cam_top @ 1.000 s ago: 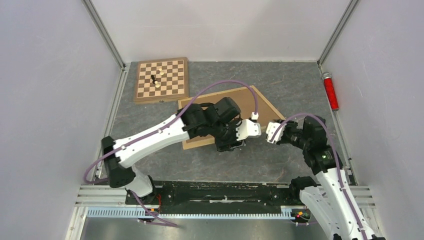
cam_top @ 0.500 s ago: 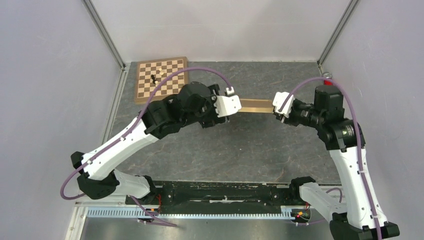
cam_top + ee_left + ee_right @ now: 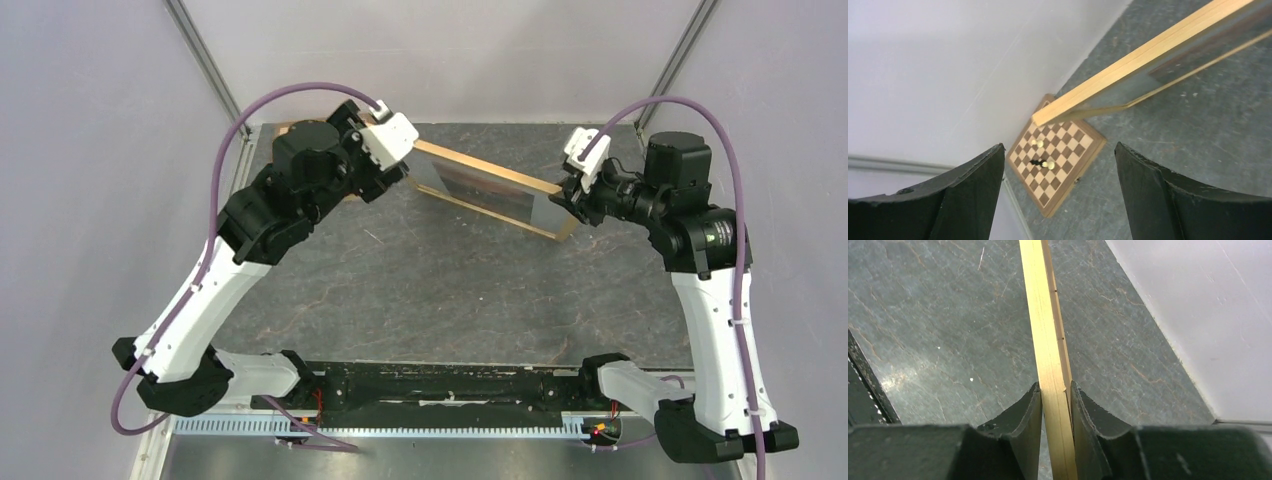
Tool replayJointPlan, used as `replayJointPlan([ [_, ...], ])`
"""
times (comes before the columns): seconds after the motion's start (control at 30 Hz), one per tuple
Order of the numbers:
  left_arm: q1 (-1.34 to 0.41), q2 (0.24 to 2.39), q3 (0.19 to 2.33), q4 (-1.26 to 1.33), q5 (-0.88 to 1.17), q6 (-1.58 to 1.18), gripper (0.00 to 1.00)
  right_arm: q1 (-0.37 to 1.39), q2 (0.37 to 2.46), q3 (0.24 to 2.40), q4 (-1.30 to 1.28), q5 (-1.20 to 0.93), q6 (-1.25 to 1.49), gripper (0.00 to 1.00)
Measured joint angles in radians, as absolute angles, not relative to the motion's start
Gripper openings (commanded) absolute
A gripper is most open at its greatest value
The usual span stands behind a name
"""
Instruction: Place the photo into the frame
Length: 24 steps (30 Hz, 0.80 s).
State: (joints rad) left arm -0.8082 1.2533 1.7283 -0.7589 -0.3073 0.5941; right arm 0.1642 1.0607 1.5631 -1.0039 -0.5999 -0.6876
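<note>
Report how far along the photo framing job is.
Done: the frame is up off the table, tilted. In hand: the right gripper clamps its wooden edge; the left gripper stands open by the other end. Left: setting down the frame, with the photo already inside.

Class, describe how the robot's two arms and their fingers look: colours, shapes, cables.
The left arm and right arm have white shells with black joints and bases. A purple cable loops along each. The fingers are black, curved and matte.
</note>
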Motion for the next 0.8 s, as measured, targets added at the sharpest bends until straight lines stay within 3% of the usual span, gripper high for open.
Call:
replayJointPlan([
  [0.23,-0.636,1.313,1.776,-0.746,-0.275,0.569,0.88,0.134,1.137,1.623,-0.963,-0.593,-0.585,0.0],
  [0.43,-0.475,1.437,1.776,-0.745,-0.125,0.489,0.88,0.063,1.243,1.718,-0.933,-0.606,-0.537,0.0],
  [0.57,-0.377,1.516,1.764,-0.7,0.023,0.419,0.88,-0.075,1.346,1.805,-0.891,-0.662,-0.489,0.0],
  [0.8,-0.364,1.572,1.762,-0.625,0.095,0.378,0.88,-0.167,1.426,1.866,-0.879,-0.728,-0.463,0.0],
])
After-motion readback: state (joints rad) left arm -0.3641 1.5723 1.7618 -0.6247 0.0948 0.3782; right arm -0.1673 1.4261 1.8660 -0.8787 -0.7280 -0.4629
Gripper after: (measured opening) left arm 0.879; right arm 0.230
